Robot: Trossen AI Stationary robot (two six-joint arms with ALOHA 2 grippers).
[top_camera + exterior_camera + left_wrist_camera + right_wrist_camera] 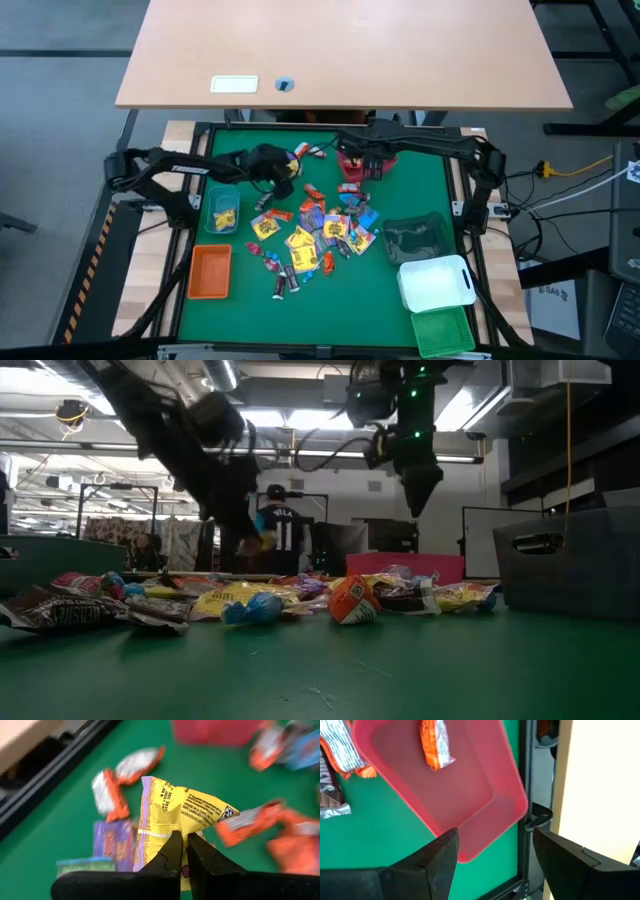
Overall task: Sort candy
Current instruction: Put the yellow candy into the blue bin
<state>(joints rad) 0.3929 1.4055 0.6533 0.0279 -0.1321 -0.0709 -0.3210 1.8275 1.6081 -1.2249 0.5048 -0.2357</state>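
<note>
Many small wrapped candies (315, 232) lie in a heap in the middle of the green mat. My left gripper (184, 851) is above the heap's far left side, shut on a yellow-wrapped candy (172, 810). My right gripper (495, 857) hangs open above the red bin (470, 795) at the far edge, with nothing between its fingers. One orange candy (434, 745) lies in that bin. In the high view the right gripper (362, 168) covers most of the red bin (350, 185). My left gripper pinches one end of the yellow wrapper (175, 827) between its two fingertips. The fingers come slanting down from the table's left side. The rest of the wrapper stands out beyond the tips, above the candies on the mat.
A clear bin (222, 210) with yellow candies stands at the left, with an orange bin (210, 272) nearer than it. At the right are a dark clear bin (415, 240), a white bin (435, 283) and a green bin (445, 330). People show in the room behind (275, 525).
</note>
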